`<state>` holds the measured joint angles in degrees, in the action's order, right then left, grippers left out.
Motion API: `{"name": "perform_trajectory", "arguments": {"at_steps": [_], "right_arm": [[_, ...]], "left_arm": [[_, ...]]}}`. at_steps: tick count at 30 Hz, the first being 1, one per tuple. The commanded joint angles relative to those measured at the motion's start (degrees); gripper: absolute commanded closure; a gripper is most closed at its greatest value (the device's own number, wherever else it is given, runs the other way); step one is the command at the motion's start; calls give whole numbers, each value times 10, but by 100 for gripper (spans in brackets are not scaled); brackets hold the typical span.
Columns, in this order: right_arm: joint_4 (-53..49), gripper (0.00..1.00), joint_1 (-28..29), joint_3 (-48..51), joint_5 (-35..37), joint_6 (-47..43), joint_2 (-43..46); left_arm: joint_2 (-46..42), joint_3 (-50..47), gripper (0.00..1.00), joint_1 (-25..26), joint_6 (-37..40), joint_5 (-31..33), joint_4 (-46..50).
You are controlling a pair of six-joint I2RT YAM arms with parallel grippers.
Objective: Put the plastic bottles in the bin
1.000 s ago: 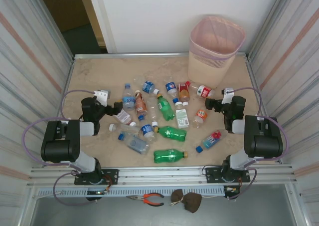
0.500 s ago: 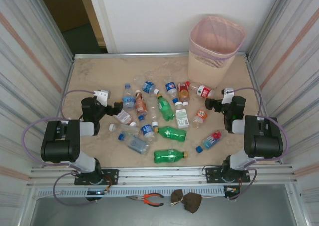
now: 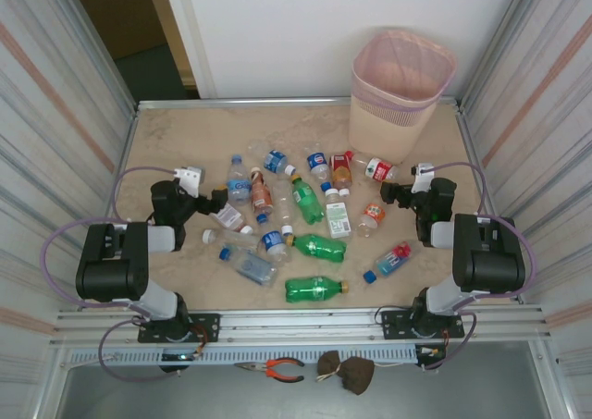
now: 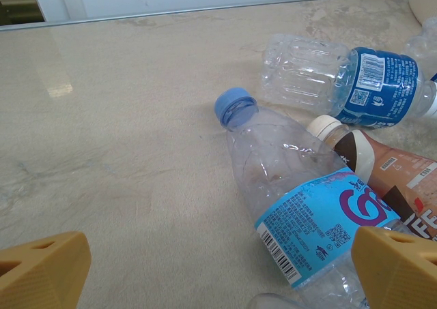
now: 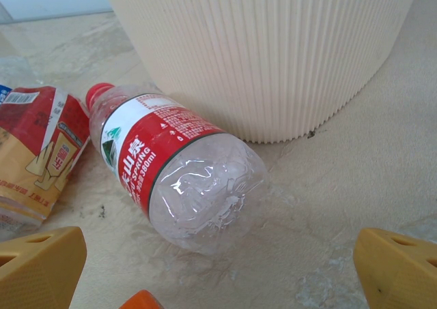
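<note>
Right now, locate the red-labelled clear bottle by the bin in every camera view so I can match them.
Top external: the red-labelled bottle lies right of centre, just in front of the bin.
Right wrist: the red-labelled bottle lies centre-left, its red cap toward the upper left.
Left wrist: aimed at a different, blue-capped bottle.
Shared landmark: the bin, its ribbed wall right behind the bottle.

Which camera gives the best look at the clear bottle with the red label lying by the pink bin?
The right wrist view: the red-label bottle lies close up, its red cap, label print and dented clear body plain, beside the bin's ribbed wall. The top external view shows it small at the bin's foot, lettering unreadable.
</note>
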<state>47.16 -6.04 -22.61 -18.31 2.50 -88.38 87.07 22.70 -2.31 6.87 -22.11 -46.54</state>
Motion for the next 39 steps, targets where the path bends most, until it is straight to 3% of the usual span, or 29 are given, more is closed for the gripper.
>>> {"name": "perform_trajectory", "arguments": {"at_steps": [1, 14, 24, 29, 36, 39], "right_arm": [[14, 1, -2, 8, -12, -9, 2], [17, 1, 8, 12, 13, -11, 7], [-49, 1, 31, 4, 58, -21, 64], [-128, 1, 59, -13, 89, -42, 107], [-276, 1, 95, -57, 146, -28, 166], [-360, 1, 105, -81, 145, 6, 201]], "left_arm": [[-6, -5, 1, -6, 11, -12, -13], [-9, -5, 1, -8, 10, -19, -14], [-49, -20, 1, 14, 9, 46, -4], [-106, 12, 1, 22, 14, 60, 99], [-170, 45, 1, 68, 9, 194, 228], [-186, 78, 1, 66, -41, 212, 304]]}}
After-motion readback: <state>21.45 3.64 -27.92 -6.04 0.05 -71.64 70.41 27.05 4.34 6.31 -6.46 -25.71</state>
